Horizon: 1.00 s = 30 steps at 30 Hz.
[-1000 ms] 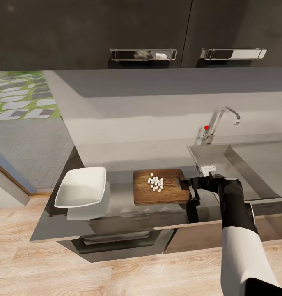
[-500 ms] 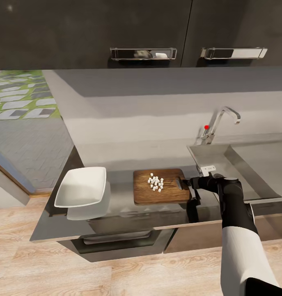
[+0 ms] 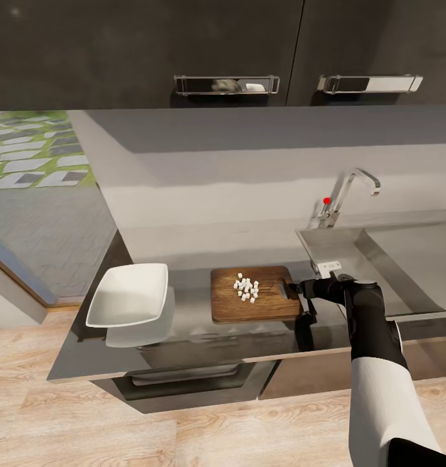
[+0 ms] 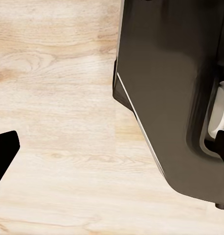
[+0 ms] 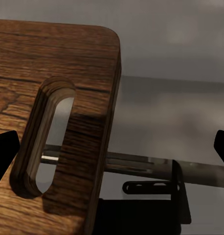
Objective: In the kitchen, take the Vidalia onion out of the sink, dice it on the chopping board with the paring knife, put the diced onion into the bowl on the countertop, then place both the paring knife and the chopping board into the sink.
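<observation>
The dark wooden chopping board (image 3: 232, 309) lies on the grey countertop (image 3: 190, 311), with a small heap of white diced onion (image 3: 247, 289) on its middle. My right gripper (image 3: 299, 290) is at the board's right end by the handle slot. Up close, the right gripper (image 5: 112, 147) is open, with the board's (image 5: 48, 58) slotted corner between the spread fingertips. The white square bowl (image 3: 128, 295) stands left of the board. The steel sink (image 3: 385, 259) is to the right. My left gripper (image 4: 112, 147) hangs open over the wooden floor. The paring knife is out of view.
A chrome tap (image 3: 345, 193) with a red knob rises behind the sink. Dark wall cabinets (image 3: 226, 52) hang above the counter. An oven front (image 3: 184, 379) sits below the countertop. My dark base (image 4: 170, 98) is beside the left gripper.
</observation>
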Motion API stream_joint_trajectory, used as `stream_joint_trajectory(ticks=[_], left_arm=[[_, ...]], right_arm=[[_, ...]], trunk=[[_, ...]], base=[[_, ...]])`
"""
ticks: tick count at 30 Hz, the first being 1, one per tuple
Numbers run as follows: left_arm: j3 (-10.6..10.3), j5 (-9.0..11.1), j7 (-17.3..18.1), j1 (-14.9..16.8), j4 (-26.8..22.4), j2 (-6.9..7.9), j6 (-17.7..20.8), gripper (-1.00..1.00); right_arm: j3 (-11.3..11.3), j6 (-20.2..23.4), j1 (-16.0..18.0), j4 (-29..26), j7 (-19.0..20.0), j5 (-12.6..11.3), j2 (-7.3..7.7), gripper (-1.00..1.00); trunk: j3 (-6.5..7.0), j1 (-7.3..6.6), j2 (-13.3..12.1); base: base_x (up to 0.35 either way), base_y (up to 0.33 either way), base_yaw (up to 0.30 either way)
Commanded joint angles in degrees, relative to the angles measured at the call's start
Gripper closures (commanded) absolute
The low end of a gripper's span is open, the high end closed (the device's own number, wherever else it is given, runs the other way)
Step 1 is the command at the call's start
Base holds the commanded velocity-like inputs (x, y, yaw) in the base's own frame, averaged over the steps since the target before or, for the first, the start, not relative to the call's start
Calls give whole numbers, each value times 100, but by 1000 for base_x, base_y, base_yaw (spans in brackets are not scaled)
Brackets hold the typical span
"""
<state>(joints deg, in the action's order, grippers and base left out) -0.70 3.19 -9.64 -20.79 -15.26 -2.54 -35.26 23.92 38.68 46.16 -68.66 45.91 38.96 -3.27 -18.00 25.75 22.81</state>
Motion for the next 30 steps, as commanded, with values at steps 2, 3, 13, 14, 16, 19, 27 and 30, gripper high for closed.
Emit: stream_joint_trajectory(ticks=[2, 3, 13, 14, 16, 19, 27, 30], left_arm=[[-10, 32, -2, -4, -12, -1, -7, -100], [-10, 32, -3, -4, -12, -1, -7, -100], [-10, 32, -2, -4, -12, -1, -7, -100], [-10, 32, -2, -4, -12, -1, -7, -100], [-10, 32, -3, -4, -12, -1, -7, -100], [-10, 32, -1, -4, -12, -1, -7, -100], [-10, 32, -1, -4, -12, -1, -7, -100], [-10, 32, 2, -4, -12, -1, -7, -100]], right_arm=[[22, 7, 7, -7, 59, 58, -5, -100], [23, 9, 7, -7, 59, 59, -6, -100], [16, 16, 7, -7, 59, 51, -7, -100], [16, 16, 7, -7, 59, 51, -7, -100], [16, 16, 7, -7, 59, 50, -7, -100], [16, 16, 7, -7, 59, 50, -7, -100], [16, 16, 7, -7, 59, 50, -7, -100], [16, 16, 7, -7, 59, 50, -7, -100]], trunk=[[-9, 4, 11], [-9, 4, 11], [-72, 4, 11], [-81, 4, 11], [-98, 4, 11], [-125, 4, 11], [-196, 4, 11], [-223, 4, 11]], base=[[0, 0, 0], [0, 0, 0], [8, 13, 0], [105, 94, 0], [103, 73, 0], [36, 21, 0], [4, 2, 0], [0, 0, 0]])
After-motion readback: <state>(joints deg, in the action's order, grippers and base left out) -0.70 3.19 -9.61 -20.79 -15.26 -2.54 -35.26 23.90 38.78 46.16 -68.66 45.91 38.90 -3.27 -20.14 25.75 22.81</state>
